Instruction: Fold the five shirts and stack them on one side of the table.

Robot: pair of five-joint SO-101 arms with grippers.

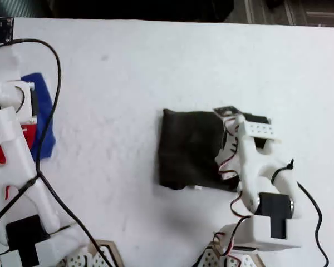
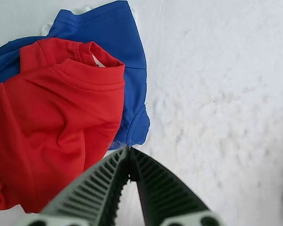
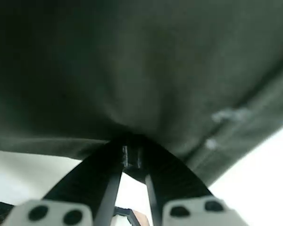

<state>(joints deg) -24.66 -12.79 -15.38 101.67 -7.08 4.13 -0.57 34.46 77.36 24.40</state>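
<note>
1. Right gripper (image 3: 132, 154) is pinched tight on the edge of the dark shirt (image 1: 186, 149), which sits folded mid-table.
2. Left gripper (image 2: 129, 156) is closed on nothing, right by the red shirt (image 2: 52, 127) that lies on the blue shirt (image 2: 113, 37).

I see a white counter (image 1: 117, 72) | dark shirt (image 1: 186, 150) lies flat as a rectangle, right of centre | right arm (image 1: 259, 167) is over its right edge | blue shirt (image 1: 43, 119) and red shirt (image 1: 28, 135) at left edge, partly under left arm (image 1: 8, 150) | black cable (image 1: 55, 83) crosses beside them

Bright, even light with faint, soft shadows.
</note>
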